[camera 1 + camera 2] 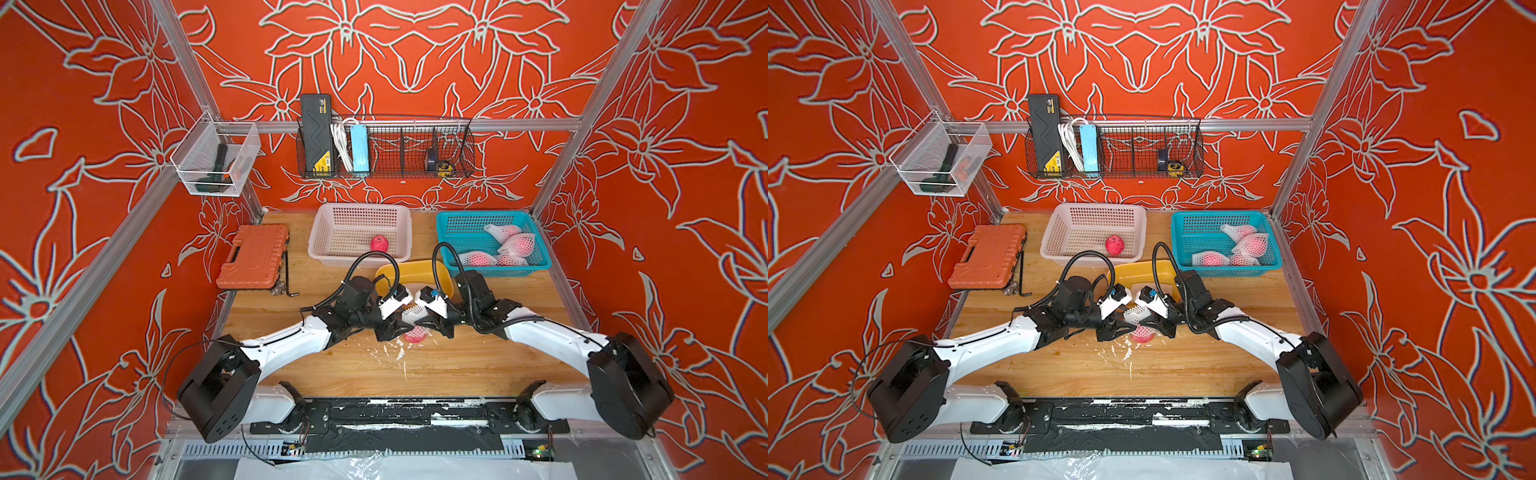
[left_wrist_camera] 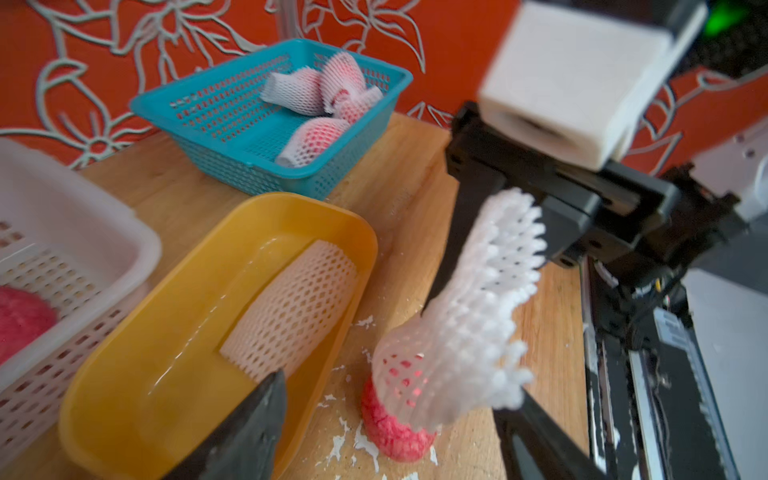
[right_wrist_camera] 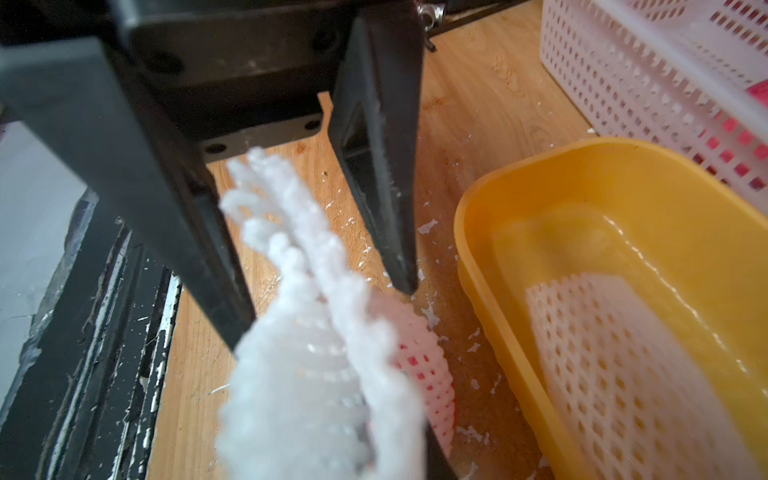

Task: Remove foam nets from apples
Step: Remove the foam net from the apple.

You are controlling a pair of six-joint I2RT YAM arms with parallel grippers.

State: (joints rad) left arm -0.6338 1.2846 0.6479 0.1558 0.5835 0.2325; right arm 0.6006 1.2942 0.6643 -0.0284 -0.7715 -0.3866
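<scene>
White foam net (image 2: pixel 469 316) is half off its apple (image 2: pixel 395 436): the lower end cups the top of the fruit, and the rest stretches up and away at a slant. The apple sits near the middle of the wooden table (image 1: pixel 291 370), among white flakes (image 1: pixel 399 353).

My right gripper (image 3: pixel 328 316), reaching in from 4 o'clock, pinches the net's free end, with a finger against each side. My left gripper (image 2: pixel 388 392), in from 8 o'clock, stands spread, one finger on either side of the apple, gripping nothing.

At 12 o'clock from the apple, just beside it, lies a yellow tray (image 1: pixel 411 270) with one empty net (image 2: pixel 291 307) flat inside. At 11 o'clock I see a white basket (image 1: pixel 320 237) holding one bare apple (image 1: pixel 379 242). At 1 o'clock a teal basket (image 1: pixel 461 230) has netted apples (image 1: pixel 519 243) heaped toward its right side. Well apart at 10 o'clock sits an orange tool case (image 1: pixel 253 257).
</scene>
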